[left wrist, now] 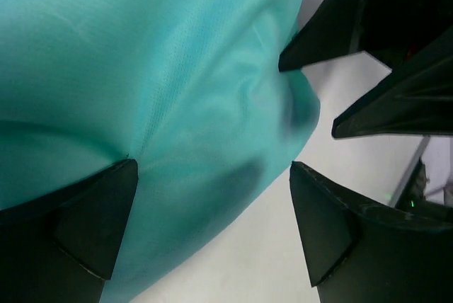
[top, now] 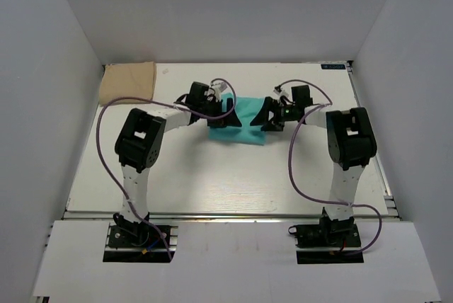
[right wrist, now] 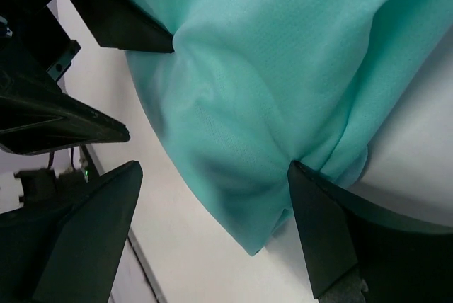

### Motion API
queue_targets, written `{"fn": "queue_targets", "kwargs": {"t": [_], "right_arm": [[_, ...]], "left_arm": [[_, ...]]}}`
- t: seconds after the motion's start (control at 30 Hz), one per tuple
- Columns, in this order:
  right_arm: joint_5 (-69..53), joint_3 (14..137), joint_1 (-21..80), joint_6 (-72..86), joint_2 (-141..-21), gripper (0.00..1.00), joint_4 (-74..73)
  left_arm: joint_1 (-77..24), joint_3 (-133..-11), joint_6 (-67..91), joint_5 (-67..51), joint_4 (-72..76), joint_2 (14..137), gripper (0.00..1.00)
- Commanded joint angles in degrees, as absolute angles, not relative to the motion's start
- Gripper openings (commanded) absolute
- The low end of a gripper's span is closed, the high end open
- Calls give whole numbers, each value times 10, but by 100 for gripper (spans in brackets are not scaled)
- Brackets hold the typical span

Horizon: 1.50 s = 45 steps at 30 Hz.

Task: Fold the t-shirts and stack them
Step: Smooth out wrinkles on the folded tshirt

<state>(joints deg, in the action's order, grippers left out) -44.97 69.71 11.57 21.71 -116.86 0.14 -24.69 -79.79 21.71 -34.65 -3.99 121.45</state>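
1. Nearest the camera, the left arm (top: 139, 140) and right arm (top: 349, 140) rise from the near edge of the counter (top: 212, 175). A purple cable (top: 106, 154) loops off the left arm.
2. Both arms bend inward and meet over the middle of the counter, facing each other across the teal t-shirt (top: 249, 120).
3. Left tool (top: 228, 115): released, jaws spread wide. From its own wrist camera the left tool (left wrist: 212, 218) straddles the hem of the teal t-shirt (left wrist: 141, 69), one fingertip (left wrist: 99, 225) on the cloth and the other over bare counter (left wrist: 233, 267) just beside it.
4. Right tool (top: 266, 115): released too, wide open and gripping nothing. On its wrist camera the right tool (right wrist: 216, 232) brackets a corner of the teal t-shirt (right wrist: 283, 55), with one fingertip (right wrist: 340, 239) at the cloth's edge and the other off the fabric.
5. The teal t-shirt lies bunched and creased between the two tools, a compact patch a little beyond the counter's centre. Both tools' tips crowd the same stretch of cloth.
6. Further back, the tan t-shirt (top: 127, 82) sits flat in the far-left corner, well apart from the teal one.
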Motion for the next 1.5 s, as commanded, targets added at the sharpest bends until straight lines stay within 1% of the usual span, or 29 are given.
{"fn": "queue_targets", "kwargs": {"t": [0.0,0.03,0.1,0.13,0.17,0.2,0.23,0.27,0.3,0.37,0.4,0.47,0.53,0.63,0.67,0.77,0.87,0.93,0.97,1.0,1.03,1.07,1.17,1.2,1.23,1.27,1.3,1.4,1.47], "right_arm": [[-431,620,131,208,-1125,90,-7],[-429,568,136,208,-1098,90,-9],[-430,539,149,200,-1068,90,-23],[-426,503,154,198,-1021,90,-42],[-425,496,157,181,-1005,90,-56],[-422,486,167,178,-987,90,-84],[-396,483,171,174,-939,90,-112],[-387,488,171,157,-924,90,-136],[-371,493,172,152,-898,90,-147],[-345,520,171,143,-874,90,-170],[-336,528,172,142,-867,90,-173],[-320,556,169,135,-866,90,-177],[-291,575,169,137,-888,90,-170],[-259,605,164,142,-914,90,-171],[-257,610,163,143,-940,90,-173],[-243,636,160,155,-966,90,-166],[-223,641,158,154,-980,90,-163],[-221,642,156,149,-988,90,-163],[-219,645,158,149,-995,86,-160],[-216,646,158,149,-998,84,-157],[-221,649,156,149,-1001,80,-152],[-227,654,157,149,-1012,65,-151],[-242,663,157,149,-1021,46,-147],[-247,664,157,149,-1020,37,-133],[-247,664,158,150,-1019,31,-129],[-248,665,157,152,-1020,22,-127],[-250,671,156,152,-1022,1,-125],[-265,677,156,152,-1007,0,-124],[-271,668,157,154,-992,0,-125]], "left_arm": [[-269,-697,222,-375,-76,1159,100],[-279,-681,222,-383,-83,1143,100],[-291,-640,217,-383,-104,1084,100],[-300,-631,205,-375,-122,1062,100],[-300,-624,199,-362,-162,1038,100],[-306,-619,193,-342,-184,987,100],[-306,-619,188,-300,-202,960,100],[-306,-619,188,-275,-222,935,100],[-306,-619,188,-234,-229,913,100],[-306,-626,188,-193,-235,864,100],[-306,-626,194,-144,-235,854,100],[-297,-611,208,-114,-204,848,100],[-292,-611,214,-54,-198,856,100],[-292,-660,196,-43,-215,914,100],[-292,-679,188,-43,-215,928,98],[-292,-693,173,-37,-215,973,92],[-292,-708,173,-28,-215,1006,77],[-292,-708,173,-46,-207,1020,68],[-292,-708,173,-51,-207,1020,60],[-287,-708,173,-51,-200,1027,54],[-287,-714,173,-51,-200,1027,49],[-287,-720,173,-51,-200,1033,39],[-287,-726,173,-64,-194,1038,20],[-287,-731,173,-71,-194,1038,17],[-287,-731,173,-71,-194,1038,15],[-287,-736,173,-76,-194,1038,14],[-287,-737,173,-76,-194,1038,0],[-287,-743,173,-82,-199,1020,0],[-287,-743,173,-87,-200,985,0]]}}
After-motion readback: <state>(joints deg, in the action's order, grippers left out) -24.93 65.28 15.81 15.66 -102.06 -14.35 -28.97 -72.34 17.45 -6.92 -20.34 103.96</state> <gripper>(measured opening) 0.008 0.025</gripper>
